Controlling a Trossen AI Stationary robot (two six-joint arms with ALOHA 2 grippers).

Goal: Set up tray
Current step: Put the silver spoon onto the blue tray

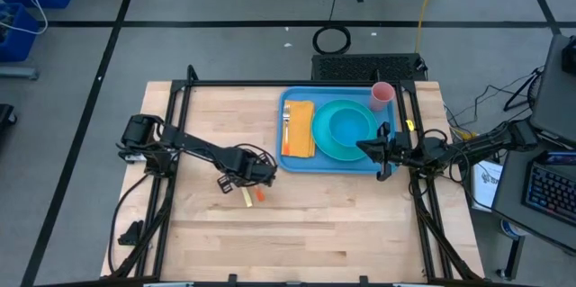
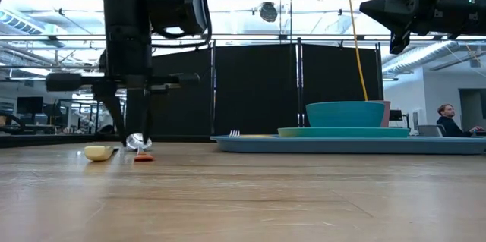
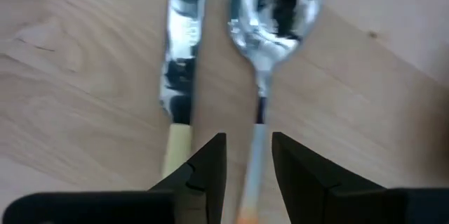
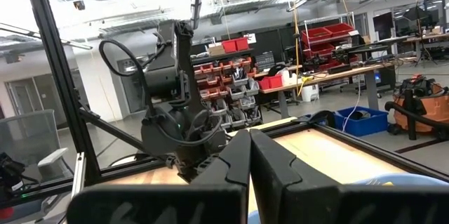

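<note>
A spoon (image 3: 270, 13) with an orange handle and a knife (image 3: 181, 55) with a yellow handle lie side by side on the wooden table, left of the blue tray (image 1: 295, 166). My left gripper (image 3: 249, 143) is open and low over the table. Its fingers stand on either side of the spoon's handle (image 3: 258, 147), and I see no touch. In the low view its fingertips (image 2: 134, 137) reach down to the spoon's bowl (image 2: 137, 143). My right gripper (image 4: 249, 147) is shut and empty, held high over the tray's right edge (image 1: 382, 152).
The tray carries an orange napkin (image 1: 301, 130) with a fork on it, a turquoise plate (image 1: 322, 143) with a bowl (image 1: 353, 125), and a pink cup (image 1: 382, 94) at its far right corner. Bare wood lies toward the near edge (image 1: 297, 242). A person (image 2: 449, 121) sits beyond the table.
</note>
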